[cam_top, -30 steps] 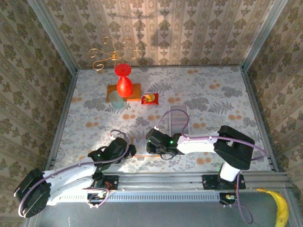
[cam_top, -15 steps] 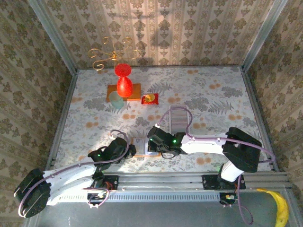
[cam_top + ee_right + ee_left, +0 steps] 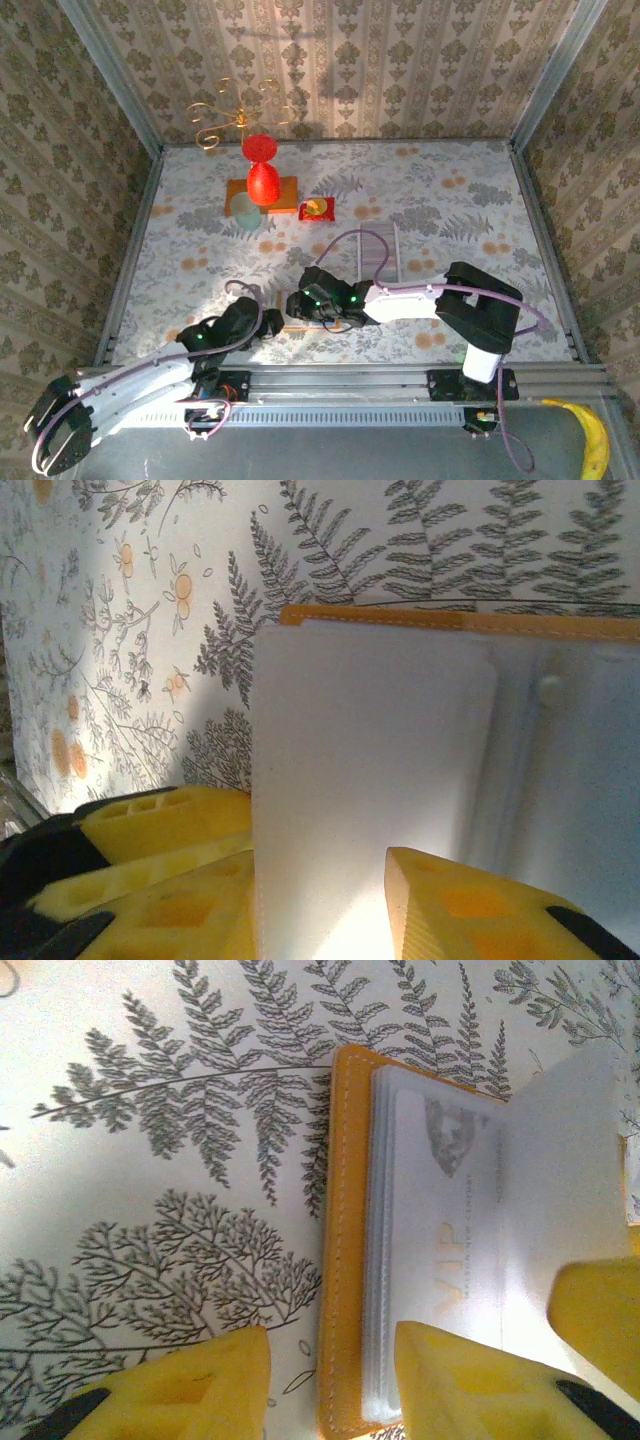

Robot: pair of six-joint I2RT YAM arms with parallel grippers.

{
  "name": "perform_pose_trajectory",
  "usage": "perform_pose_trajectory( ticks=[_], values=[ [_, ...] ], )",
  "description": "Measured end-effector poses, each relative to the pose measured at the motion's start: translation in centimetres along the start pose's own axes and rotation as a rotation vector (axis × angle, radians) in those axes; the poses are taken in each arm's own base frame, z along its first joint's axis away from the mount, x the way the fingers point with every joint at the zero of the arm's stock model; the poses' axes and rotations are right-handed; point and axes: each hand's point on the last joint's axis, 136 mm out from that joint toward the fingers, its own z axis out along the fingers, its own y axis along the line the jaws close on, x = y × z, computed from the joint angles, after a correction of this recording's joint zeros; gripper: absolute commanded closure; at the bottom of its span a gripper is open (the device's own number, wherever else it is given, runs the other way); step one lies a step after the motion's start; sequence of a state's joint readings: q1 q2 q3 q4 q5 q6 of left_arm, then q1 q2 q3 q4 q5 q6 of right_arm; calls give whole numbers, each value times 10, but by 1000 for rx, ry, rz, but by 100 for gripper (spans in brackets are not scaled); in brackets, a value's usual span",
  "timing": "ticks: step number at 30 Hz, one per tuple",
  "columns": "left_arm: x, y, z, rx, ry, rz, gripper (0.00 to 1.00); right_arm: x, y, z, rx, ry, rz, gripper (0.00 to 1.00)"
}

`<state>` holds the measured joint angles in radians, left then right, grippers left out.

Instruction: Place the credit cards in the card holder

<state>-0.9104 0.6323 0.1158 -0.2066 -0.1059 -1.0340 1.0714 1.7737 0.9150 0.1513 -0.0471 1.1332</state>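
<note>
The orange card holder (image 3: pixel 345 1230) lies flat on the fern-print table, with clear sleeves stacked inside it. A white card marked VIP (image 3: pixel 450 1210) sits in the top sleeve. My left gripper (image 3: pixel 330 1345) is open and straddles the holder's stitched edge; one finger (image 3: pixel 470 1380) rests over the sleeves. My right gripper (image 3: pixel 320 880) is open around a frosted white sleeve page (image 3: pixel 360 760), which stands up from the holder (image 3: pixel 450 620). In the top view the two grippers meet at the table's near edge, left (image 3: pixel 272 325) and right (image 3: pixel 298 305).
At the back left are a red vase (image 3: pixel 262 178) on an orange mat, a pale cup (image 3: pixel 245 210), a small red tray (image 3: pixel 318 208) and a gold wire ornament (image 3: pixel 235 118). A clear rack (image 3: pixel 378 252) lies just behind the right arm. A banana (image 3: pixel 592 440) lies beyond the rail.
The right gripper has moved left over the holder, shut, then opened its jaws. The left arm has barely moved and stays at the holder.
</note>
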Motion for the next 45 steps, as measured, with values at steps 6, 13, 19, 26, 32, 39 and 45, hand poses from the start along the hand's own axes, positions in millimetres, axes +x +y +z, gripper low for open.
perform_pose_trajectory(
  ticks=[6,13,19,26,32,39,45],
  values=[
    [-7,4,-11,2,-46,-18,60,-5,13,3,-61,-4,32,37],
    [-11,9,-18,-26,-69,-19,57,-30,17,-18,-114,-38,42,34],
    [-9,21,-18,-116,-40,46,50,-85,23,-112,-98,-203,-186,35],
    [-25,-3,-18,-151,-14,156,48,-87,19,-223,-27,-455,-931,28],
    [-32,-22,-8,-132,8,206,48,-47,-62,-204,201,-253,-1527,18],
    [-29,-31,-4,-89,30,213,49,-61,-127,-181,409,-14,-1724,23],
    [-27,-28,-4,-77,31,204,53,-73,-144,-159,465,69,-1800,30]
  ],
)
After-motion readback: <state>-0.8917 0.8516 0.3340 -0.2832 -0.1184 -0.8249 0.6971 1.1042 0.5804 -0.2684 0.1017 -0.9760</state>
